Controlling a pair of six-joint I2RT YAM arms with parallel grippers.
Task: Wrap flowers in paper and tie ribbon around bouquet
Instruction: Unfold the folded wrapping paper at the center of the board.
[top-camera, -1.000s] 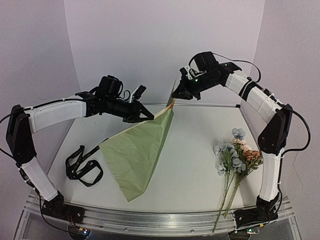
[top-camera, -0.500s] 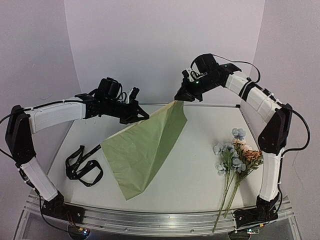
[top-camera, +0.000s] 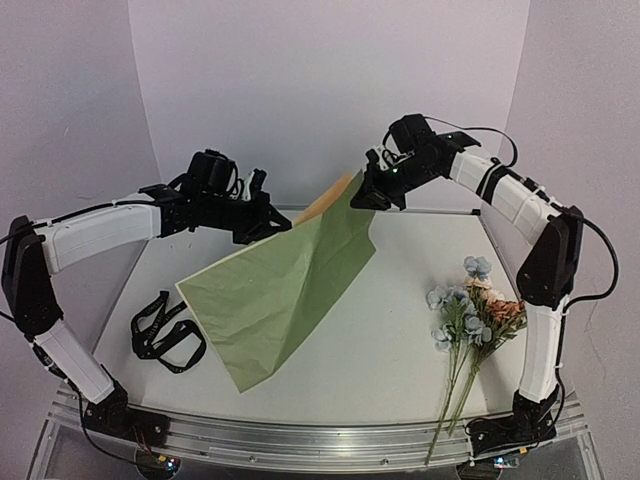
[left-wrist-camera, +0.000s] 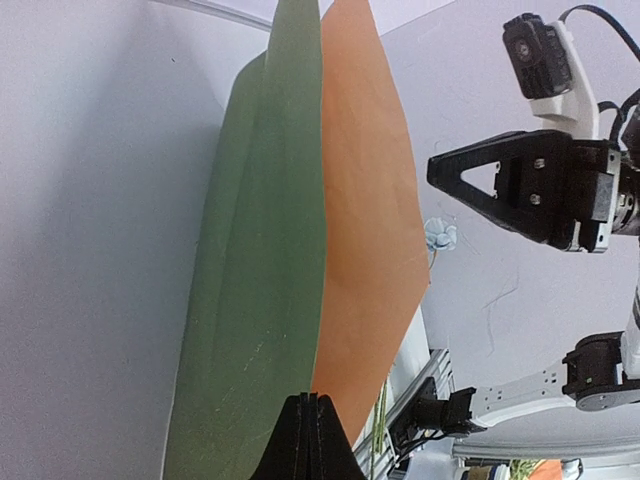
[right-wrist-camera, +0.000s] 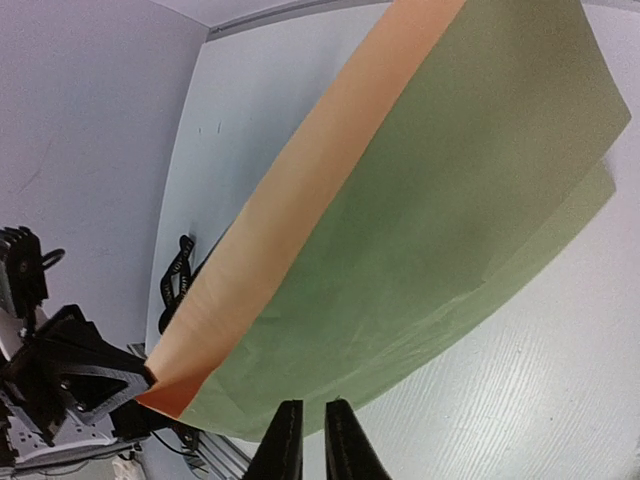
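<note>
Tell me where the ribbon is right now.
In the top view the ribbon lies loosely coiled on the left side of the table, just left of the near-left edge of the raised paper.

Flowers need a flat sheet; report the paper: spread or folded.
Raised and creased, not spread flat: the paper hangs from the left claw, tan reverse showing, low corner on the table.

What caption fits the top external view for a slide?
Left tool pinches the raised olive-green paper, right tool at its far corner; black ribbon left, flowers right.
</note>
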